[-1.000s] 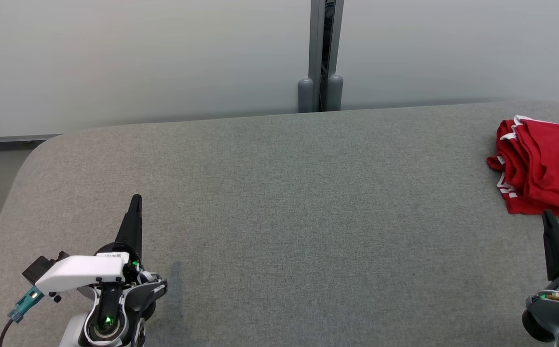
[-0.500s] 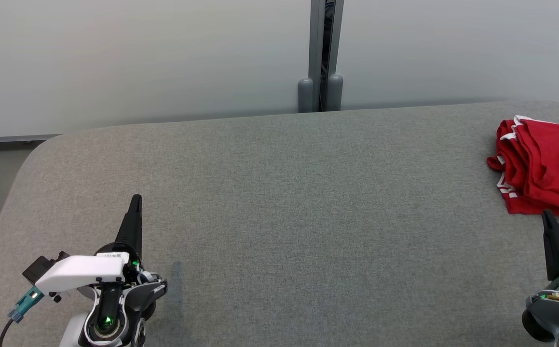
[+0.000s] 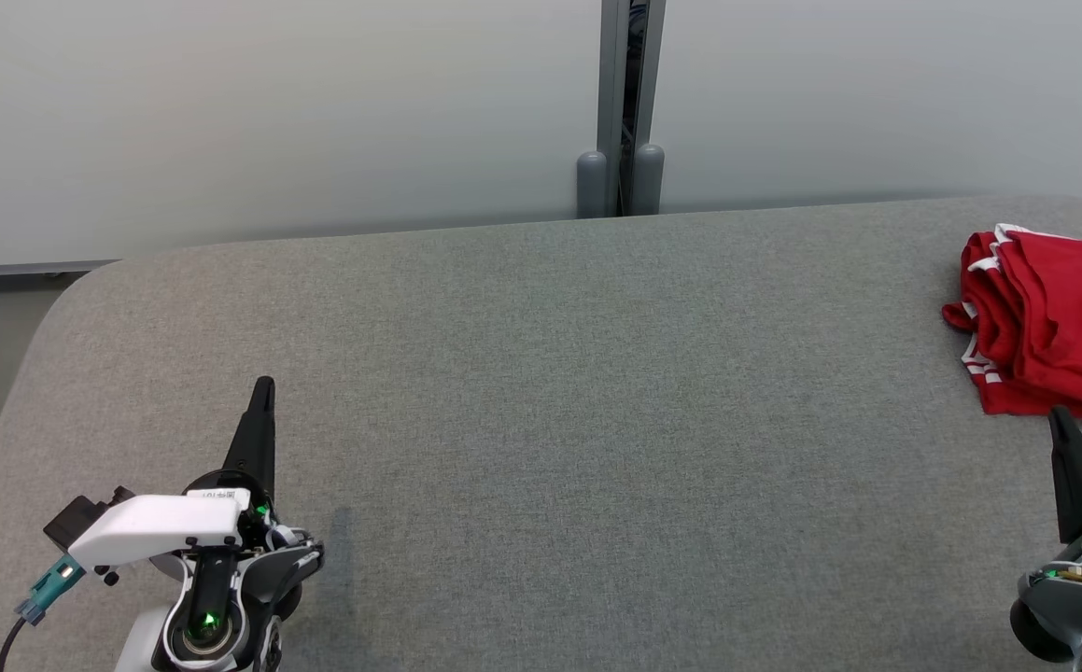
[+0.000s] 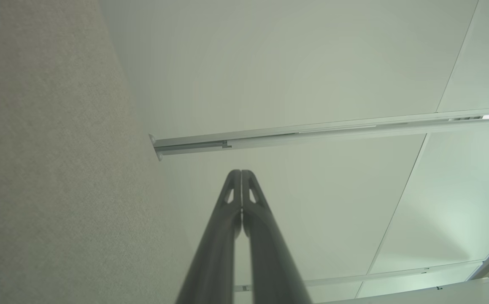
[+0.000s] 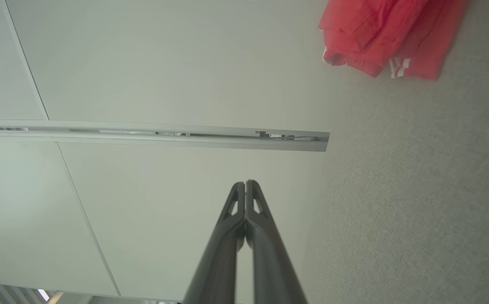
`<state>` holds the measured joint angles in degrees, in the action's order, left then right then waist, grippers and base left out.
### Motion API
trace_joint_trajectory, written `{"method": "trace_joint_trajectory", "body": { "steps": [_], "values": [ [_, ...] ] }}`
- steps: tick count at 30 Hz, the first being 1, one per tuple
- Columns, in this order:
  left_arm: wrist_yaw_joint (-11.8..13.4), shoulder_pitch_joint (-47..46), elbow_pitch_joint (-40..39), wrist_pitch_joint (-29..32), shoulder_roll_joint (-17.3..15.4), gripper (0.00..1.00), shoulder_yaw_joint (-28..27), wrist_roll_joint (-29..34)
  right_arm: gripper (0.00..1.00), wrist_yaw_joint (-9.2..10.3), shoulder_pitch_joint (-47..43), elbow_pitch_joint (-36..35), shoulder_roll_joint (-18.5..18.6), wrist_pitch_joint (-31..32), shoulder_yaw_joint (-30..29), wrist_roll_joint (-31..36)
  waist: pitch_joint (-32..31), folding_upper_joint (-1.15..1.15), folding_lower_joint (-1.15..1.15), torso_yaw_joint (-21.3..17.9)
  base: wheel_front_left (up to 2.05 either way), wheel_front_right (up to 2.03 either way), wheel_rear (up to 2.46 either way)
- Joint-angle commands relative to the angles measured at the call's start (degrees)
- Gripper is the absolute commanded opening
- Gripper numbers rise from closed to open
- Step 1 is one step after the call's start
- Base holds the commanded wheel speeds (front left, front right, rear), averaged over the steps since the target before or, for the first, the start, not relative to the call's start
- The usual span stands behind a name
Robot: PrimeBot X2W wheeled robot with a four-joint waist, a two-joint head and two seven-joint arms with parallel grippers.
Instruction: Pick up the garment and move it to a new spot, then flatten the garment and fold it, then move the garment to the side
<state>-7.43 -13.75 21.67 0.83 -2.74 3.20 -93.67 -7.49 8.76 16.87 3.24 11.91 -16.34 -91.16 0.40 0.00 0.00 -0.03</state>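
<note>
Head view has the loosely folded red garment [image 3: 1059, 327] lying at the grey table's [image 3: 541, 392] far right, just beyond the right gripper [image 3: 1056, 415]; it and the left gripper [image 3: 263, 385] are clenched, empty.

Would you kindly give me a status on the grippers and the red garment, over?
Left gripper shut, empty. Right gripper shut, empty. Red garment bunched at the grey table's right end, not held. Nothing in the way.

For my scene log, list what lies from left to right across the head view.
Going across: left gripper, shut → grey post behind the table → red garment. The right gripper sits just below the garment in the picture, so its place is unclear.
</note>
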Motion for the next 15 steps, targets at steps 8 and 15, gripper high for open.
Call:
{"method": "trace_joint_trajectory", "body": {
  "steps": [8,15],
  "values": [
    [-0.25,-0.95,-0.01,0.07,-0.26,0.00,-0.10,-0.46,0.00,0.00,0.11,-0.09,0.08,0.32,-0.25,0.26,0.00,0.00,0.00,0.00,0.00,0.00,0.00],
    [-0.24,-0.95,-0.01,0.07,-0.26,0.00,-0.09,-0.47,0.00,0.00,0.12,-0.09,0.06,0.31,-0.30,0.24,0.00,0.00,0.00,0.00,0.00,0.00,0.00]
  ]
}}
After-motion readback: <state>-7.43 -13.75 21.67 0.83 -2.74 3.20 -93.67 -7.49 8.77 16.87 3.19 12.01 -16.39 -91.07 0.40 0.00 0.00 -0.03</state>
